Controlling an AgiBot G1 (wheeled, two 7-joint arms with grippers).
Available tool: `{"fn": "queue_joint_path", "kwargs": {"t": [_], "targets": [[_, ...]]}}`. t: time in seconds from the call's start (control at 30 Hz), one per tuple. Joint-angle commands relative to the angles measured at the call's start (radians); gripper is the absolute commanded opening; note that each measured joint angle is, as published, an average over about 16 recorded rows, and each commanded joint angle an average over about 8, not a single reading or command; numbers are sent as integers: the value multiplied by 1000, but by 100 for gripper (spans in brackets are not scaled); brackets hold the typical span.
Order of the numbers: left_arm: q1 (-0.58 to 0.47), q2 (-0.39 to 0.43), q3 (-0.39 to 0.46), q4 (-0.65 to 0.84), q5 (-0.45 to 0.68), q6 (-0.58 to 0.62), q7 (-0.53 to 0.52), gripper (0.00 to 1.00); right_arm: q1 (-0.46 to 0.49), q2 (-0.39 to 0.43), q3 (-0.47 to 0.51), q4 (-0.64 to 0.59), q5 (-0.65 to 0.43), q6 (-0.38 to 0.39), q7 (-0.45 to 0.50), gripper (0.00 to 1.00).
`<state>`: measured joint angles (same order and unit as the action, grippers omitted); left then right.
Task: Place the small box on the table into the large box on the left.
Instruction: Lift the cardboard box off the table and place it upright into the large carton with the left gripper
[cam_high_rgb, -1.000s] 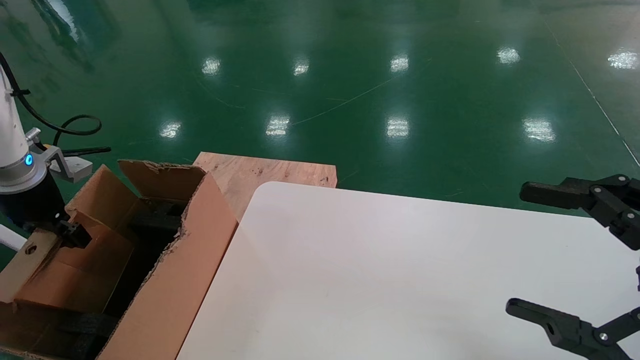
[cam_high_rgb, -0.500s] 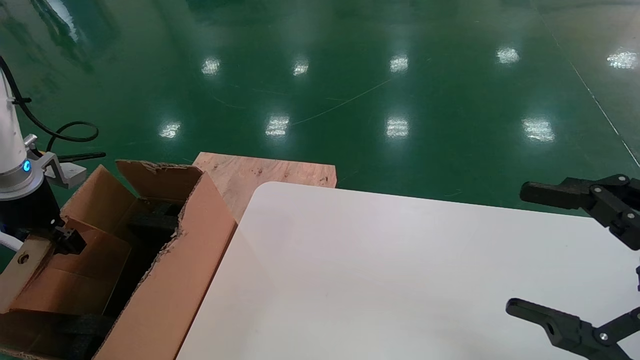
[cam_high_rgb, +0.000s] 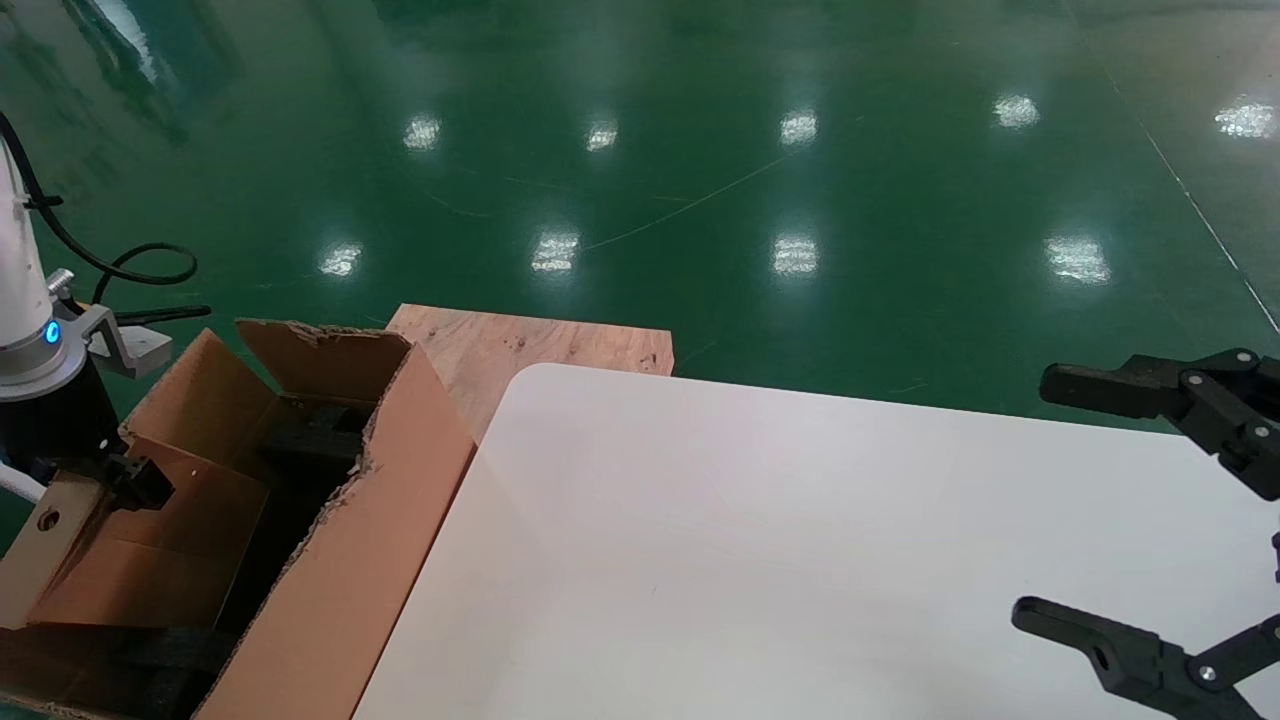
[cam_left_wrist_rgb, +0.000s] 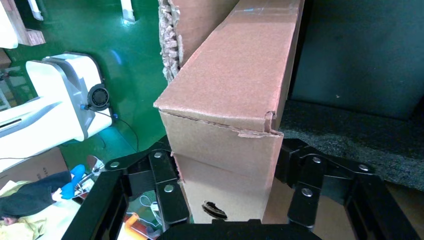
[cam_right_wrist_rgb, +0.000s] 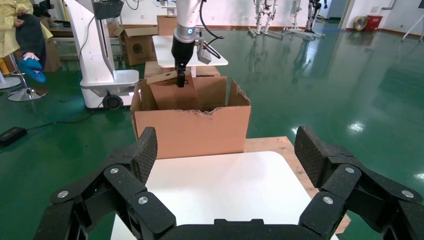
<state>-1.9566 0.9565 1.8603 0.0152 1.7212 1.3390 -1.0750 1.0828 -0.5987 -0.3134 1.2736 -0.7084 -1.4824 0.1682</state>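
1. No readable text, brand, number or sign shows in any view.
2. The small box (cam_left_wrist_rgb: 235, 100) and the large box (cam_high_rgb: 350, 560) show bare brown cardboard faces.
3. The table (cam_high_rgb: 800, 550) is plain white, unmarked.

Small box (cam_left_wrist_rgb: 235, 95): brown cardboard, matt, fine-grained face, edge seam slightly torn, gripped between the matt black plastic links of the left gripper (cam_left_wrist_rgb: 227, 187), which carry shiny metal rivets. Large box (cam_high_rgb: 340, 560) around it: corrugated cardboard, dull brown, ragged fluted flap edges; inside it, black foam (cam_left_wrist_rgb: 350, 135), coarse and speckled. Table (cam_high_rgb: 800, 540) just beside the large box: smooth white top, satin sheen. Plywood board (cam_high_rgb: 530, 350) behind the table corner: bare wood, rough grain. Floor (cam_high_rgb: 700, 150): glossy green, mirrors lamps. Right gripper (cam_right_wrist_rgb: 227, 165) over the table: matt black plastic, pebbled rubbery pads (cam_right_wrist_rgb: 147, 150).
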Motion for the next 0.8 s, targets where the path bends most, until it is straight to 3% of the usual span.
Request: {"fn": "queue_joint_path", "kwargs": {"t": [0.03, 0.8], "targets": [[0, 0, 1, 0, 1, 0, 1, 100, 0, 0, 0, 0, 0, 0, 0, 100], [-7, 4, -1, -6, -1, -5, 7, 100, 0, 0, 0, 0, 0, 0, 0, 100]]}}
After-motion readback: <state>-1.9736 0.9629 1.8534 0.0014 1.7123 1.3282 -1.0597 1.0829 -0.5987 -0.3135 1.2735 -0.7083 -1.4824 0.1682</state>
